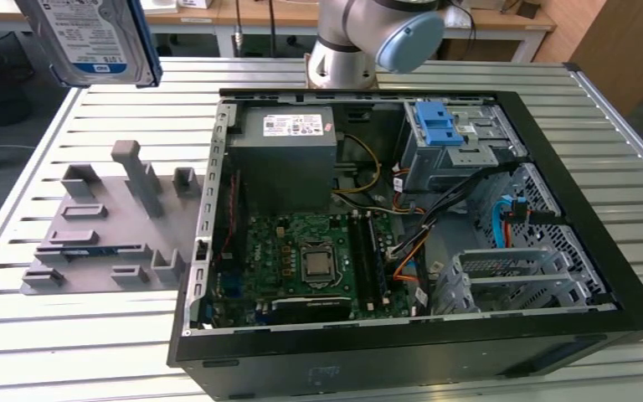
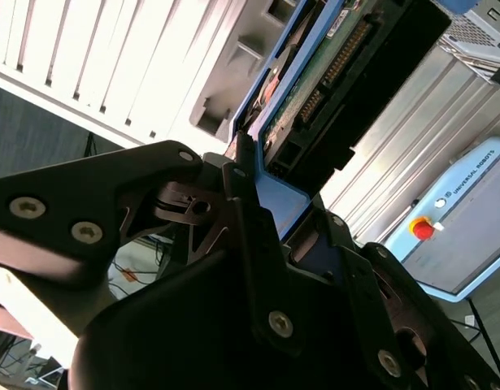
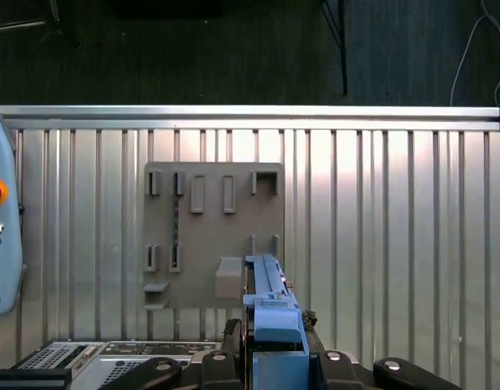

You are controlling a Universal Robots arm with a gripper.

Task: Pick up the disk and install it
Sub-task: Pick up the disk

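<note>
now we judge the pick-up as done and the carrying as the step in hand. the gripper (image 3: 274,325) has its fingers (image 2: 241,187) clamped on the blue bracket of the disk (image 1: 87,38). the disk hangs high over the table (image 1: 31,335), above the grey fixture (image 1: 98,226) at the exterior view's left, well apart from the case (image 1: 589,126). to install it, we think the disk must come over the case and line up squarely with a cage (image 1: 455,138). the cables (image 1: 467,197) lie just beside the cages and could catch. the power supply (image 1: 288,151) stands near too.
</note>
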